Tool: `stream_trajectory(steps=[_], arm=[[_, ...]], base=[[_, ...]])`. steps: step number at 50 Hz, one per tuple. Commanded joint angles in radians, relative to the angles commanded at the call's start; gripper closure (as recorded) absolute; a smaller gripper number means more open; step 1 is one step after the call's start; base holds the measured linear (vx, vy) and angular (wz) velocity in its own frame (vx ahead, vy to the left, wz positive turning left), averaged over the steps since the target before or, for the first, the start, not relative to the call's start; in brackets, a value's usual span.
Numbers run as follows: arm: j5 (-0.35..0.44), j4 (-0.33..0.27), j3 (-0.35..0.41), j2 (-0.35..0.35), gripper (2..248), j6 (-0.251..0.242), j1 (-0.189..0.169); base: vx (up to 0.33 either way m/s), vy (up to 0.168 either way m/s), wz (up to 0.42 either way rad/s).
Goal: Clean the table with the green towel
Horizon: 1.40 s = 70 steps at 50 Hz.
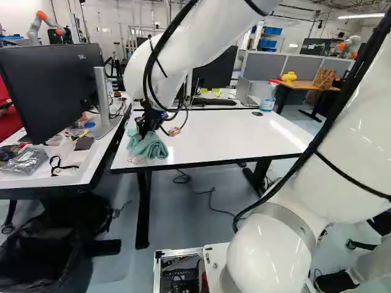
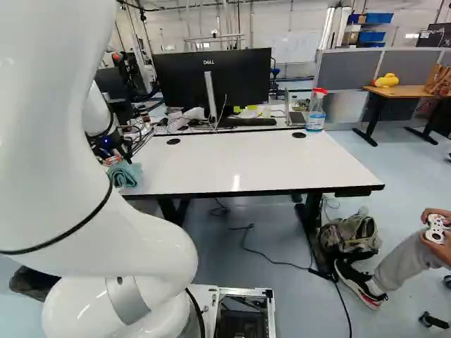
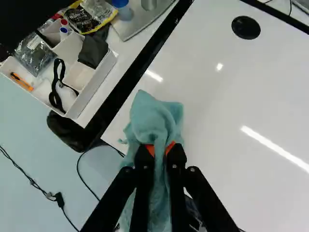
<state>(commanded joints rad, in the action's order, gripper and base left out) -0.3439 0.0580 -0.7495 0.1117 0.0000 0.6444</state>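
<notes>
Blue-green towel point(image 3: 152, 118), white table point(image 1: 220, 131)

The towel is one plain colour. The table is glossy white with a black edge and black round caps point(image 3: 245, 27). The arm point(image 1: 201, 33) is white, its cables point(image 1: 333, 116) black. The gripper point(image 1: 145, 129) is black, its pads point(image 3: 150, 149) orange. The spray bottle point(image 2: 316, 115) has a red-and-white head and blue liquid. The floor point(image 2: 409, 190) is pale blue-grey, the partitions point(image 2: 347, 70) grey, the far desk point(image 2: 409, 91) orange-brown. The pen point(image 3: 21, 81) is orange, the tray point(image 3: 91, 96) white.

An orange pen point(image 3: 21, 81), a black strap point(image 3: 55, 92) and a grey cloth point(image 3: 93, 51) are held in a white tray point(image 3: 90, 96). A backpack point(image 2: 351, 236) is set on the floor point(image 2: 384, 193). On a wooden surface point(image 2: 403, 91), a yellow object point(image 2: 386, 81) is placed near a brown bag point(image 2: 439, 79).
</notes>
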Motion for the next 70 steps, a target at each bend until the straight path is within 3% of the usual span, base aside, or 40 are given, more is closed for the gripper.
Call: stream_trajectory(steps=[15, 33, 70], arm=[[-0.077, 0.02, 0.0, 0.0, 208, 0.0, 0.0], [-0.077, 0.02, -0.001, -0.004, 208, 0.0, 0.0], [-0.077, 0.02, -0.025, -0.134, 208, 0.0, 0.0]], base=[[0.0, 0.0, 0.0], [0.0, 0.0, 0.0], [0.0, 0.0, 0.0]])
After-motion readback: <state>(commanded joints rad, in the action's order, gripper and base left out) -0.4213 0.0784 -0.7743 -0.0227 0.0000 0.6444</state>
